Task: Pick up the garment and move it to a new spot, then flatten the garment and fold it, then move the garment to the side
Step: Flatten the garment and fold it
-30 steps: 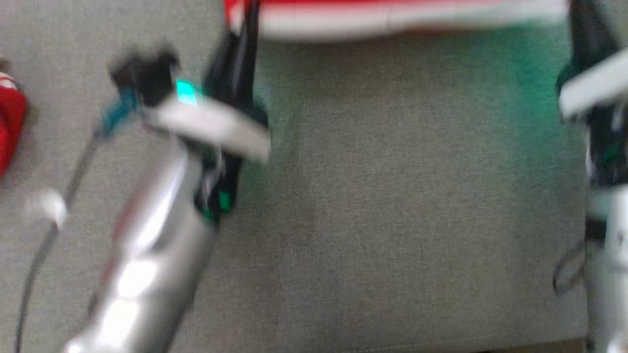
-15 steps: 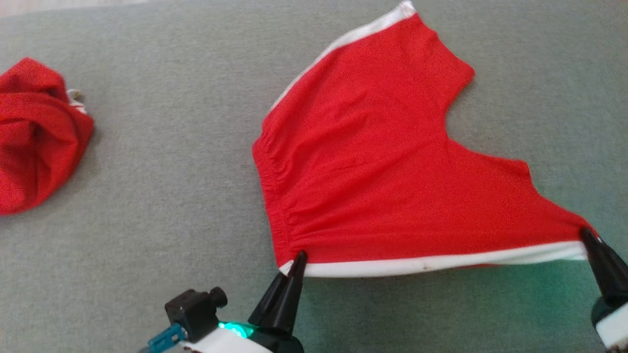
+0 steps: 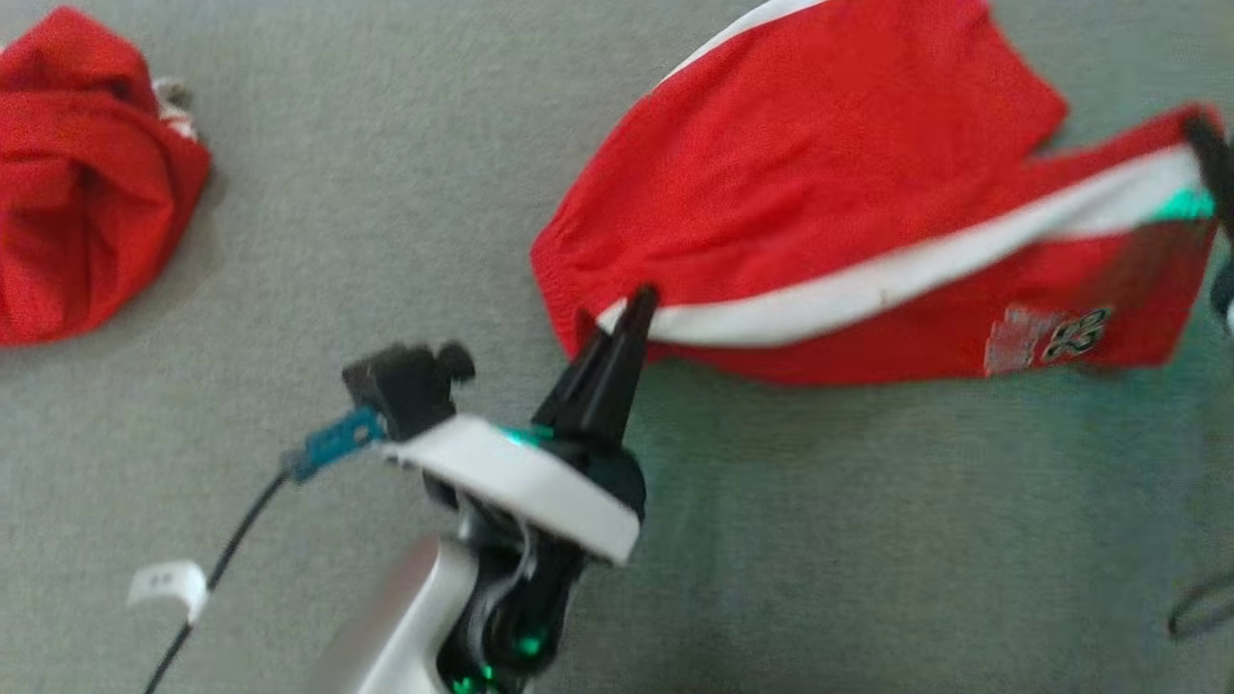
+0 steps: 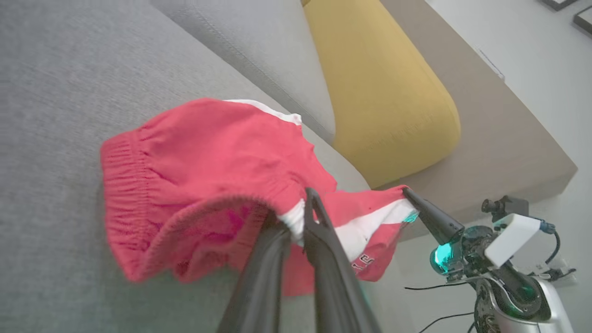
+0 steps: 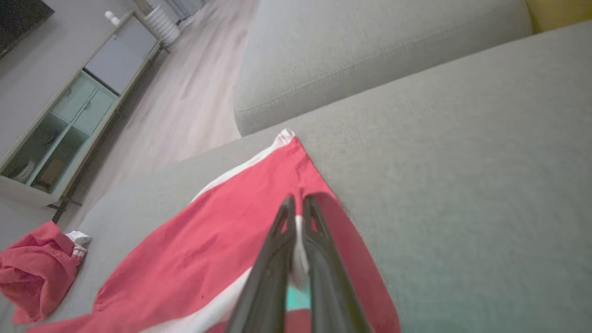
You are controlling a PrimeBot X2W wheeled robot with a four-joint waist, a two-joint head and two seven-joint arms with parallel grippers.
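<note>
The garment [image 3: 819, 173] is a pair of red shorts with a white side stripe, lying on the grey sofa seat [image 3: 868, 540]. Its near edge is lifted and turned over the rest, so a printed logo shows on the underside. My left gripper [image 3: 631, 308] is shut on the waistband corner at the stripe, which the left wrist view shows pinched between its tips [image 4: 300, 208]. My right gripper [image 3: 1205, 135] is shut on the leg end of the same stripe. The right wrist view has its fingers [image 5: 282, 222] closed over red and white cloth [image 5: 208, 245].
A second crumpled red garment [image 3: 77, 183] lies at the left of the seat. A yellow cushion [image 4: 384, 92] and the grey backrest [image 5: 370, 51] border the seat. A glass-front cabinet [image 5: 69, 120] stands on the wooden floor beyond the sofa.
The head camera has shifted between frames. Both grippers have raised the striped near edge and carried it toward the far side, turning up the logo side. Both grips have held.
</note>
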